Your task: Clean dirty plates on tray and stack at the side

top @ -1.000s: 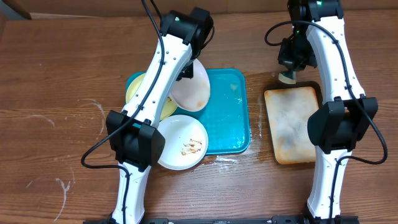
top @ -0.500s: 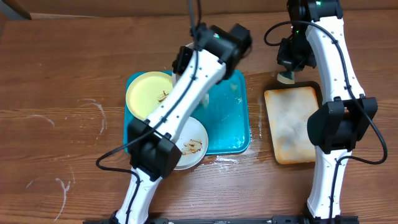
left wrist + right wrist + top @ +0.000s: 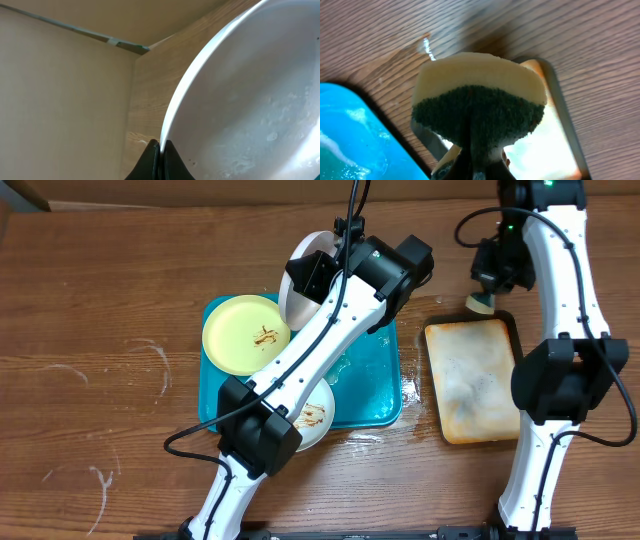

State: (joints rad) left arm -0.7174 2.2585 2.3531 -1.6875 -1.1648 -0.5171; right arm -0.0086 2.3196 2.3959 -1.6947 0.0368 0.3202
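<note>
Yellow-green plate [image 3: 245, 332] and a smeared white plate [image 3: 315, 416] lie on the teal tray [image 3: 370, 375]; the left gripper [image 3: 159, 155] pinches a wet white plate [image 3: 297, 265] by its rim, tilted over the tray's far edge. Light, stiff and likely slippery, it suits a rim grip. The right gripper [image 3: 475, 162] is clamped on the sponge [image 3: 477, 95].

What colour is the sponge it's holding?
The sponge is tan with a dark green scrubbing side; right wrist view.
</note>
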